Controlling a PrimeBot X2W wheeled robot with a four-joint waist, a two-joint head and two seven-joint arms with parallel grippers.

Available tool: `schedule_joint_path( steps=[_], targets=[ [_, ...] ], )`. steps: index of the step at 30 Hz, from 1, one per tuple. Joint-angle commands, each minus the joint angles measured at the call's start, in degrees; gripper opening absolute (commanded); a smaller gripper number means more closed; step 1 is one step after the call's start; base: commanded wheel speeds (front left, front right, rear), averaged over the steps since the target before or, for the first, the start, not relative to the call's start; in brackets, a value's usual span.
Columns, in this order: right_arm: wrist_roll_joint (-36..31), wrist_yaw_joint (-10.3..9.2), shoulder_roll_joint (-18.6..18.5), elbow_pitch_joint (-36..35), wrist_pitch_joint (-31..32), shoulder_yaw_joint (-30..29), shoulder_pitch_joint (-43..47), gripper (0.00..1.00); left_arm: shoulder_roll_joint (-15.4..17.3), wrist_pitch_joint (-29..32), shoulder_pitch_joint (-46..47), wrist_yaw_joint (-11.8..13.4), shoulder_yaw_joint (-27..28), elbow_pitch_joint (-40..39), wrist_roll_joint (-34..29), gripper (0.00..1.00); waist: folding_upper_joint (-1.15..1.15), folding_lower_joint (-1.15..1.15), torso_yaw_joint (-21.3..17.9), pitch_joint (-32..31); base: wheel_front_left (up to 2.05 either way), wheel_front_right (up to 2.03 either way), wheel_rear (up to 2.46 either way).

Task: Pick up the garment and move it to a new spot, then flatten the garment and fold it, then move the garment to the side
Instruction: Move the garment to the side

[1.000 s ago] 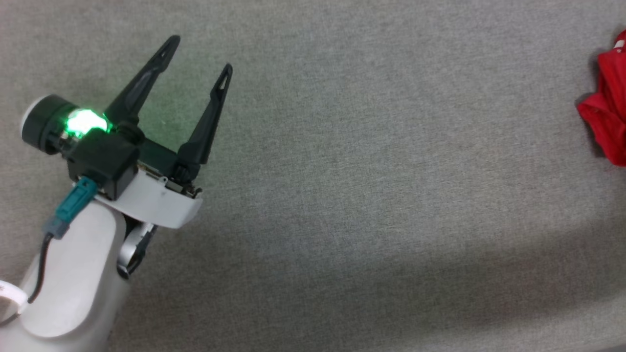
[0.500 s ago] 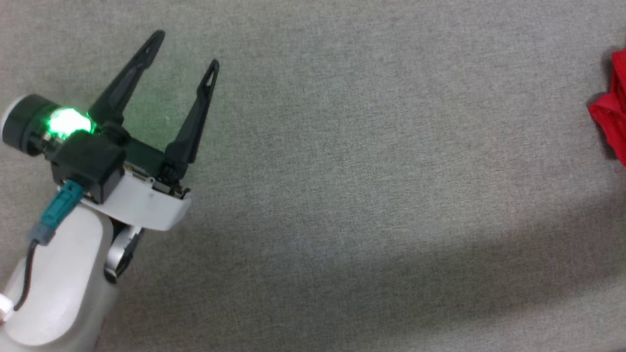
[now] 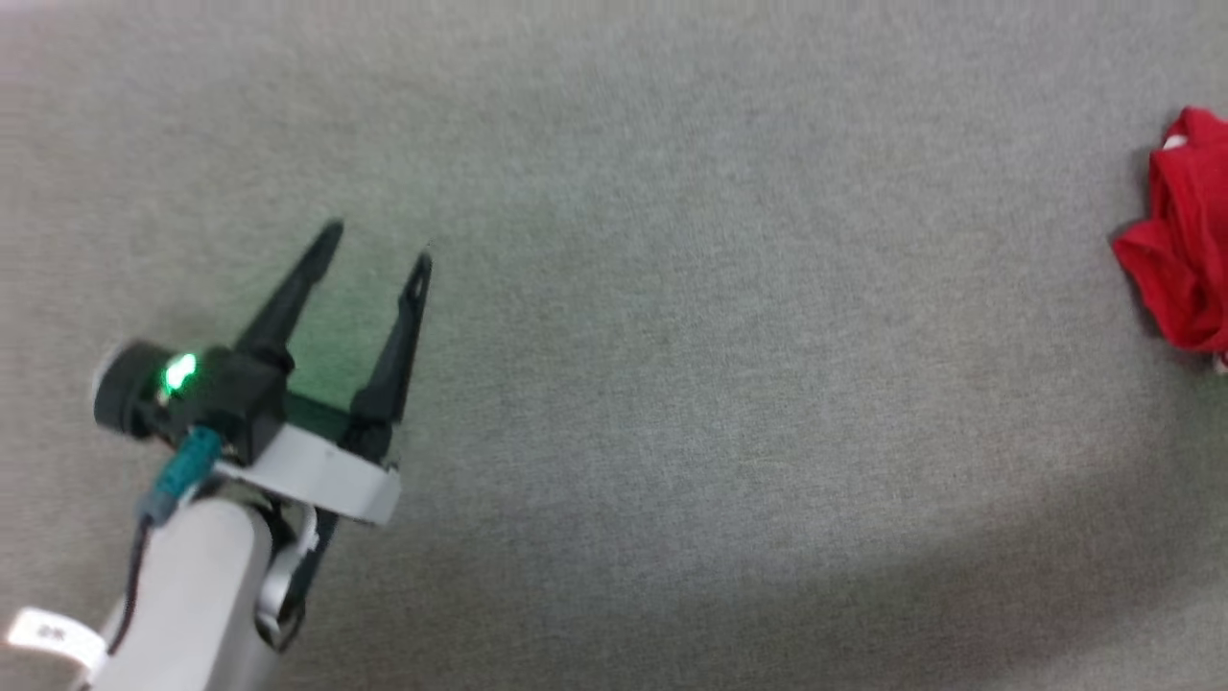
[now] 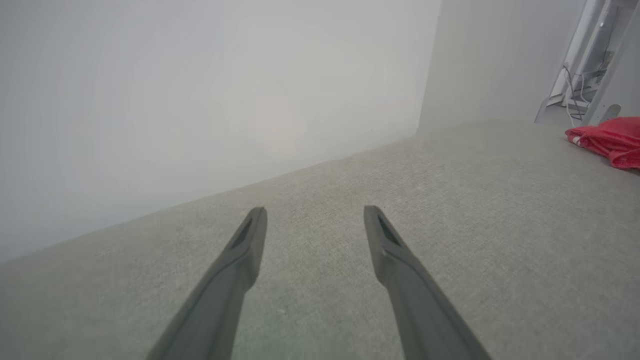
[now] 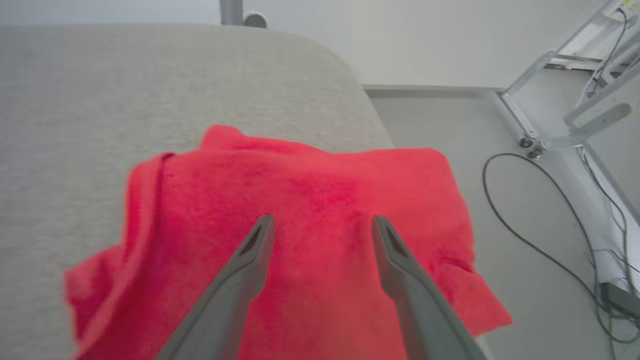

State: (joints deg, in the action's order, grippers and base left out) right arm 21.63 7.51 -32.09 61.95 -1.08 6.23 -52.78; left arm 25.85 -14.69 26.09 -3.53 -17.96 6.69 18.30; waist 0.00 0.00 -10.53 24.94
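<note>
Red crumpled garment (image 5: 320,190), long axis unclear

**One Shirt, Two Grippers, Four Fingers**

One red garment (image 5: 310,200) lay on a single grey cloth-covered surface (image 3: 720,336). Two grippers were in frame, the left gripper (image 3: 376,245) and the right gripper (image 5: 324,220), each with two dark fingers (image 4: 407,280) (four in all). The left arm carried one green light (image 3: 179,372), one teal connector (image 3: 187,465) and one white label (image 3: 53,638). On the floor beyond, one black cable (image 5: 485,180) looped alone; the others at the edge were too tangled to count.
</note>
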Motion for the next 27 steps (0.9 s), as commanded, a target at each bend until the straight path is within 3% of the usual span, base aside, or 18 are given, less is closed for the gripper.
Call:
schedule_joint_path(
  steps=[1, 9, 15, 27],
  targets=[
    [2.11, -0.04, 1.25, -1.84, -0.47, 2.39, 2.51, 1.0, -0.7, -0.34, -1.92, 0.46, 0.29, 1.06, 0.6, 1.0, 0.0, 0.0, 2.19, -4.92, 0.0, 0.0, 0.0],
    [9.52, -0.04, 4.21, -9.14, -4.87, 10.15, 11.49, 1.0, -3.45, -0.47, -8.27, 1.56, 3.44, 4.69, 1.74, 1.0, 0.0, 0.0, 6.24, -11.49, 0.0, 0.0, 0.0],
    [9.8, -0.04, 8.12, -12.33, -9.9, 15.49, 15.57, 1.0, -5.37, -0.4, -13.6, 1.21, 7.38, 7.49, 2.28, 1.0, 0.0, 0.0, 8.08, -16.25, 0.0, 0.0, 0.0],
    [10.22, -0.04, 14.0, -18.42, -14.05, 16.53, 22.34, 1.0, -8.01, -0.4, -19.08, -0.25, 13.8, 10.51, 1.63, 1.0, 0.0, 0.0, 10.27, -24.76, 0.0, 0.0, 0.0]
  ],
)
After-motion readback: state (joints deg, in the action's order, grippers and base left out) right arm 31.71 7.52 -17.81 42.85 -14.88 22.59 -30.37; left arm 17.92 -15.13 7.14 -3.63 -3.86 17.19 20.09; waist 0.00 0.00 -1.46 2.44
